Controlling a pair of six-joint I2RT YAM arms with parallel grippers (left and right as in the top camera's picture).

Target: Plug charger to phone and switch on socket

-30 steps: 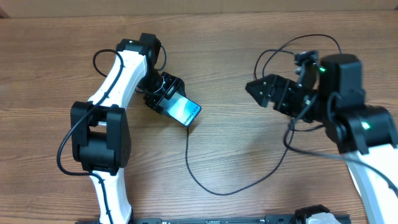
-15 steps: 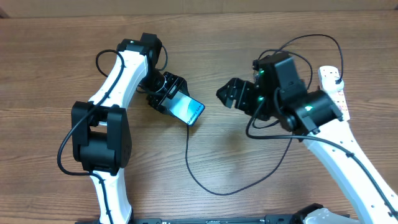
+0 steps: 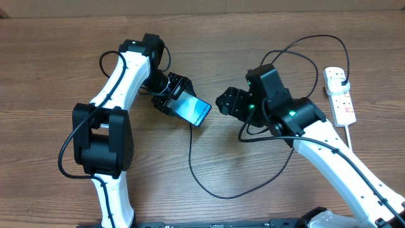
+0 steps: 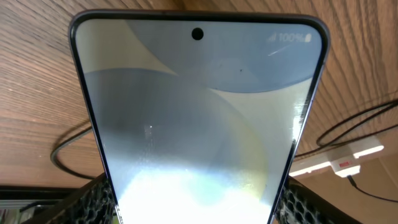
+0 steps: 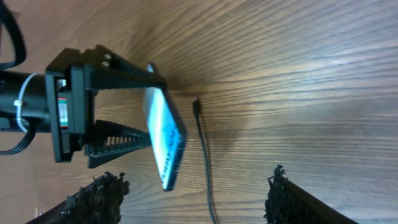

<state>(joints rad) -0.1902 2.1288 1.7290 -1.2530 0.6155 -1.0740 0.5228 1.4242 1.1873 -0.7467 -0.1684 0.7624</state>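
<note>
My left gripper [image 3: 180, 101] is shut on the phone [image 3: 193, 110] and holds it tilted above the table; its lit screen fills the left wrist view [image 4: 199, 118]. The charger cable [image 3: 209, 189] loops across the table. Its connector tip [image 5: 196, 106] lies on the wood just beside the phone [image 5: 165, 140], apart from it. Its black plug [image 3: 342, 77] sits at the far end of the white socket strip [image 3: 342, 101]. My right gripper [image 3: 226, 102] is open and empty, just right of the phone, its fingers [image 5: 194, 202] high above the table.
The socket strip's white cord [image 3: 350, 136] runs down the right side. The strip also shows in the left wrist view [image 4: 346, 163]. The black charger cable loops behind my right arm. Bare wood lies in front.
My right arm has swung left from over the socket strip to just beside the phone, uncovering the strip. My left gripper has shifted the phone slightly right.
</note>
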